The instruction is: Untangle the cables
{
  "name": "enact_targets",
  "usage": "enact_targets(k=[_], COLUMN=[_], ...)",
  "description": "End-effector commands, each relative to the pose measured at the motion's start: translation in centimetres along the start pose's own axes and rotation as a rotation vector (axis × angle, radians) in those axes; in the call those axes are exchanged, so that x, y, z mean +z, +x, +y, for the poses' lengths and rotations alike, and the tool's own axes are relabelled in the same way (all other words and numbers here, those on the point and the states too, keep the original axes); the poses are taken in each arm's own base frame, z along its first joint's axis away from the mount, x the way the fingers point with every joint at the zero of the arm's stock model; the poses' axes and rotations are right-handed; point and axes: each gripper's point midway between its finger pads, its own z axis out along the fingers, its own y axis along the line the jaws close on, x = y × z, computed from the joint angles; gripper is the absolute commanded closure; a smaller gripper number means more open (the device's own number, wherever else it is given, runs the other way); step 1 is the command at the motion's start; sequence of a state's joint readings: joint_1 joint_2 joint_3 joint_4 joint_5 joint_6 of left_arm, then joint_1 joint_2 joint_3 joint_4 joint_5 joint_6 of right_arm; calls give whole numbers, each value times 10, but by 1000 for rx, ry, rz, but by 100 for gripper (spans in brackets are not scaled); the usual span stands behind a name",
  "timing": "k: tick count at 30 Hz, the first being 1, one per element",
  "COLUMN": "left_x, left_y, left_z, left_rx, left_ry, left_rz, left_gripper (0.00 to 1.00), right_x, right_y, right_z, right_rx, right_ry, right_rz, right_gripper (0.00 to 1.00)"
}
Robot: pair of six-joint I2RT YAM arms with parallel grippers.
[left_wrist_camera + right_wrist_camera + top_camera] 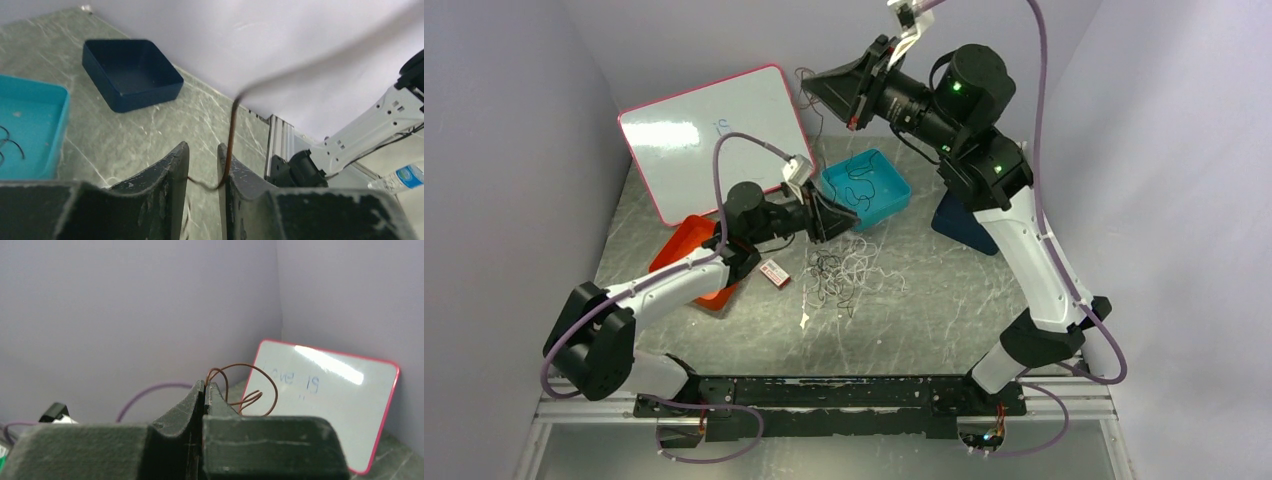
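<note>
**A:** Where are the cables?

**B:** Most lie in a loose heap of cables (842,272), dark and white strands mixed, on the surface (924,310) in front of the teal tray (892,208). A few dark strands lie inside that tray. One reddish-brown cable (230,140) is lifted clear of the heap.

**A:** What holds it?

**B:** The right pincer (205,384), raised high near the back wall, is clenched on it. A couple of thin loops stick out past the closed tips. Lower down, the same cable runs between the fingers of the left pincer (204,147), just beside the teal tray. Those fingers stand a little apart. The cable leans on one inner face and crosses the gap, not pinched.

**A:** And around them?

**B:** A dark blue tray (150,97) sits to the right, partly behind the right arm. An orange tray (686,245) sits to the left, under the left arm. A small red-and-white box (774,272) lies near the heap, and a whiteboard (714,140) leans at the back.
</note>
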State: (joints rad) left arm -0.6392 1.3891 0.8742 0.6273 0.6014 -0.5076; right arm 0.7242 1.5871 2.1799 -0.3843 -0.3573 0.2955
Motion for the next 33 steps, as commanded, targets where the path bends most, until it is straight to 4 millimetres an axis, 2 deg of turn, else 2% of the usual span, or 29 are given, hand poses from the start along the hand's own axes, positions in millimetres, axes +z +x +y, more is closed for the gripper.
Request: enact_targets(k=[1,9,15,23,28,33], left_x=[-7,-26,-39,-54,-58,-63], left_y=[24,62,100,149,169,181], left_z=[-7,-2,3,12,17,21], left_rx=[9,-35,-80,-130,-151,-167], left_ry=[16,-32,-67,-115,-133,-161], left_rz=[51,100,173,262,301,320], left_gripper=[69,73,74,72,71,71], right_x=[-1,-4,-11,-16,-19,-23], right_y=[-44,-76,-94,-104,-109,-117], right_z=[10,2,-3,-8,-11,-15], right_rx=[-29,-53,-67,-88,-99,-127], right_ry=[-12,62,109,151,172,203], right_rz=[-134,-253,-320,-362,-381,-400], right_gripper=[100,100,100,100,100,100])
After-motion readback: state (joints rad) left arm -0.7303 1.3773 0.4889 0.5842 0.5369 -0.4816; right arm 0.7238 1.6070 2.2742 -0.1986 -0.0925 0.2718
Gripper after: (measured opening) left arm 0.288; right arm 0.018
